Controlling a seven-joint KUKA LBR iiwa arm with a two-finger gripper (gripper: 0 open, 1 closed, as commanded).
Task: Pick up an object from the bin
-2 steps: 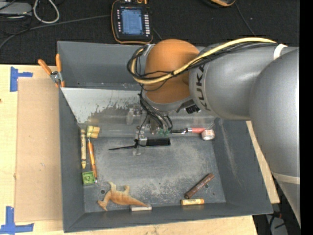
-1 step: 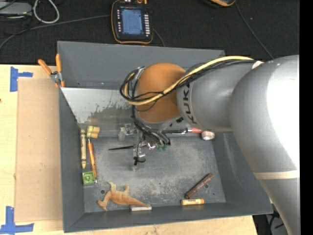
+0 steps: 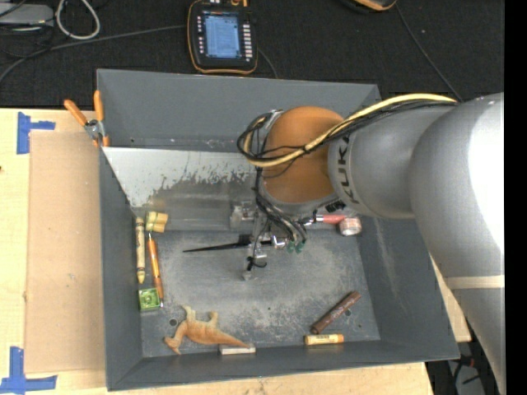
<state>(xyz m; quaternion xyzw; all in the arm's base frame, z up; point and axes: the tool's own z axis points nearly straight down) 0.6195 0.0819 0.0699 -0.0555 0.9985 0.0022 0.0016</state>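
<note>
**Base:** Where are you in the bin (image 3: pixel 117 262)?

**Me:** Gripper (image 3: pixel 257 255) is mid-frame, low over the floor (image 3: pixel 313 278), under the orange wrist cover (image 3: pixel 300 159). The nearest thing is a thin black rod (image 3: pixel 212 248) at the centre of the floor.

**Base:** How does it lie?

**Me:** Long axis runs near left–right in the frame, tip pointing left, right end a touch higher. That right end meets the gripper and the rest runs away to the left. So I am at its end, not its middle.

**Base:** Holding it?

**Me:** Can't tell. The wrist and cables (image 3: pixel 263 138) hide how far open the gripper is. I also can't see whether the rod is in it or just beside it.

**Base:** Anything in the way?

**Me:** No. Pencils (image 3: pixel 153 271) along the left side, dinosaur (image 3: pixel 198 331) at lower left, brown cylinder (image 3: pixel 335 311) at lower right, all well apart. My judgement: the next move turns on that end contact. A grip so far off-centre may let the rod swing down on the lift.
</note>
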